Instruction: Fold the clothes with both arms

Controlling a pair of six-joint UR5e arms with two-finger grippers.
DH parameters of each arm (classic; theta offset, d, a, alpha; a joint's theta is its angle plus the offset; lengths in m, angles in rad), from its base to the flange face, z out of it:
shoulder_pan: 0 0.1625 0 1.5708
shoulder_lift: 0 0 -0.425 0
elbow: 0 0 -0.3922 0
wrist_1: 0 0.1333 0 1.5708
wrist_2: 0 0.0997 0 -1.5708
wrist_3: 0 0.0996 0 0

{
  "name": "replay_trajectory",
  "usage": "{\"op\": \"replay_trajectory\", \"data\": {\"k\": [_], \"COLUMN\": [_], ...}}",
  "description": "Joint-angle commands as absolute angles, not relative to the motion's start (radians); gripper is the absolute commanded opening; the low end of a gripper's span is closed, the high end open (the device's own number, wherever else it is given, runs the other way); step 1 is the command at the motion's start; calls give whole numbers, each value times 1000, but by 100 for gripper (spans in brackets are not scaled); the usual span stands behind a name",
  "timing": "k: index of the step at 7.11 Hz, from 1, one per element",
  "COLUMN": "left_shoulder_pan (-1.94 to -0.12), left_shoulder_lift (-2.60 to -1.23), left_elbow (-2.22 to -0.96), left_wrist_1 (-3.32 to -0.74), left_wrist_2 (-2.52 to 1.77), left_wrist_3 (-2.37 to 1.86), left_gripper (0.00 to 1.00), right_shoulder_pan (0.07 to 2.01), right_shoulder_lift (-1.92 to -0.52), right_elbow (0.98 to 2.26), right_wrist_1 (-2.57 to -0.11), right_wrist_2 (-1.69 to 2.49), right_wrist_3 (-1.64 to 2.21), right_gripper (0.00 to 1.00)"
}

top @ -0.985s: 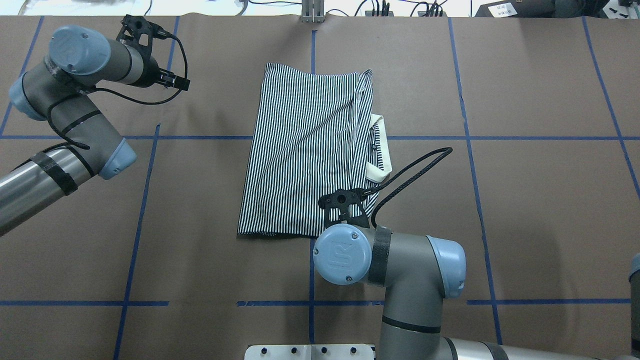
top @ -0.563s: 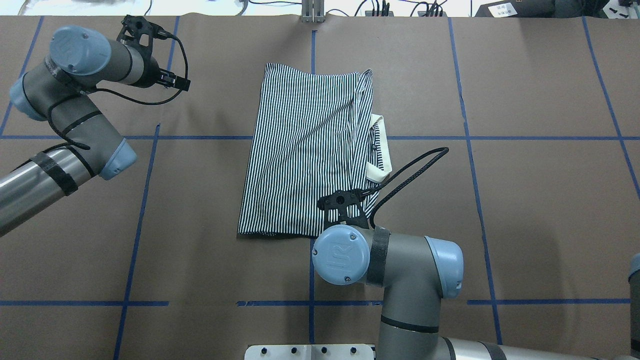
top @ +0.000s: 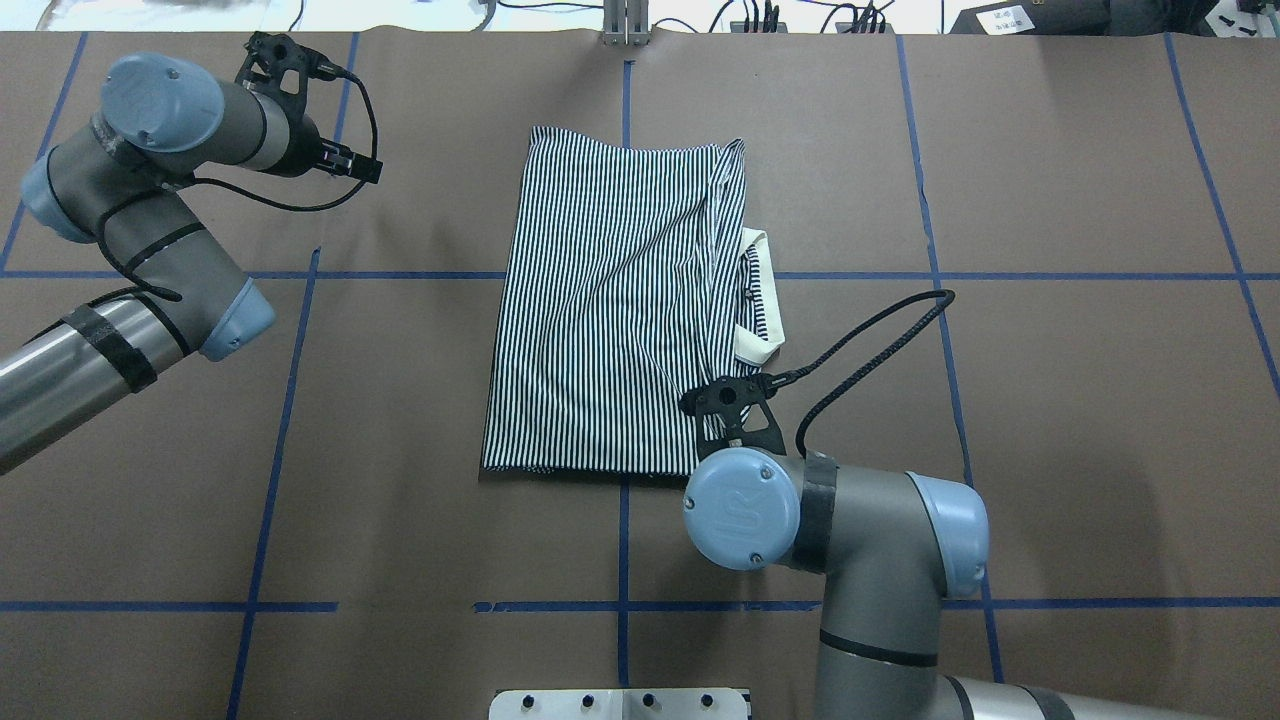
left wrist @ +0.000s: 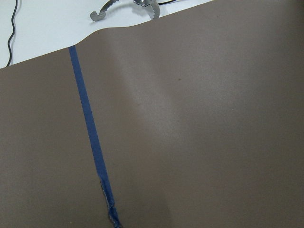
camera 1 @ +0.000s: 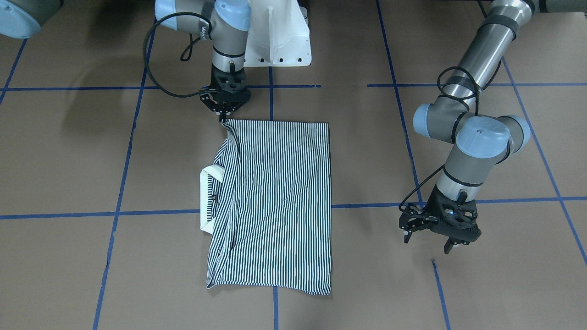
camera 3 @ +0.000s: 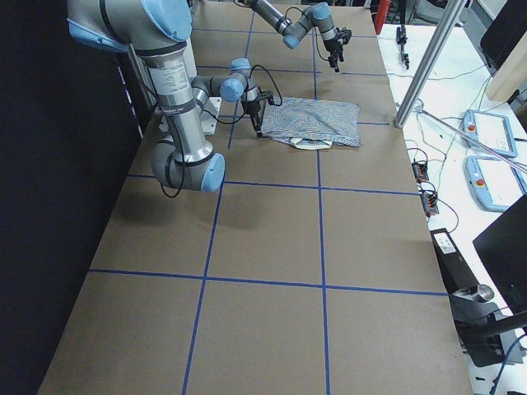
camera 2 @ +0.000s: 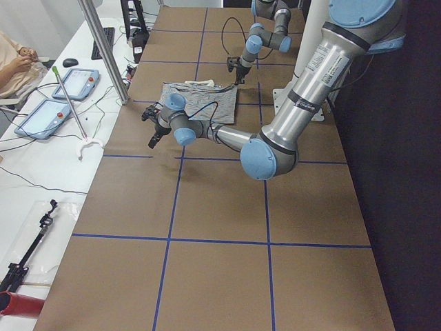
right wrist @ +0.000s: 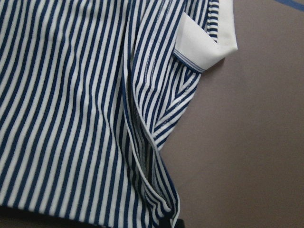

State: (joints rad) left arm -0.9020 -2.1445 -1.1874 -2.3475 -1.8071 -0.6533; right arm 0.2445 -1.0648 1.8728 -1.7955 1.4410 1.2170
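Plainly, the polo shirt (top: pixel 610 320) lay near the middle of the brown tabletop (top: pixel 1050 420), folded into a long rectangle with its short ends toward and away from my base, and one of the blue tape lines (top: pixel 400 275) ran under it crosswise. Its thin navy-and-white stripes ran lengthwise, rippled by shallow wrinkles over the broad top panel. Along the edge on my right side a narrower flap was folded over, making a raised ridge of doubled cloth, and from under that flap the plain white collar (top: pixel 760 300) stuck out onto the tabletop, one end turned back on itself. My right pincer (camera 1: pixel 223 115) pointed straight down at the shirt's near corner on that same side, its fingers drawn together on the cloth, and the corner rose to a small peak where I pinched it. From my right wrist I saw the stripes bunching toward that corner at the bottom of the view, with the collar (right wrist: pixel 204 45) above. My left pincer (camera 1: pixel 429 243) hung well apart from the shirt, out on my left toward the far side, its fingers spread and holding nothing. My left wrist view showed bare tabletop and a tape line.
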Motion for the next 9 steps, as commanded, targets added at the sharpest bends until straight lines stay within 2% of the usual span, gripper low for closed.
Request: {"op": "replay_trajectory", "data": {"k": [1,2,4,5,6,8,9], "left_shoulder_pan": [-902,-902,-900,-900,-899,-788,-714], "left_shoulder_lift": [-2145,-2145,-2146,-2145,-2143,-2088,-2022], "left_elbow": [-1187,-1187,-1193,-1236,-1280,-1453,-1594], "left_wrist_1": [-2349,-2347,-2345,-2333,-2332,-2287,-2266], "left_wrist_2": [-1807,-1807,-1815,-1883,-1931,-1927,-1908], "left_wrist_3": [-653,-653,-653,-690,-804,-1037,-1149], "left_gripper": [100,100,100,100,100,100,100], "right_shoulder_pan": [174,163,196,236,256,287,308], "right_shoulder_lift": [-1126,-1118,-1118,-1129,-1205,-1388,-1397], "right_elbow": [1921,1921,1986,1997,1997,2011,2013], "right_wrist_1": [-1793,-1793,-1792,-1685,-1458,-1086,-1065], "right_wrist_2": [1404,1405,1410,1414,1423,1433,1431], "right_wrist_3": [1343,1354,1339,1339,1341,1376,1478], "right_gripper": [54,100,100,100,100,100,100]}}
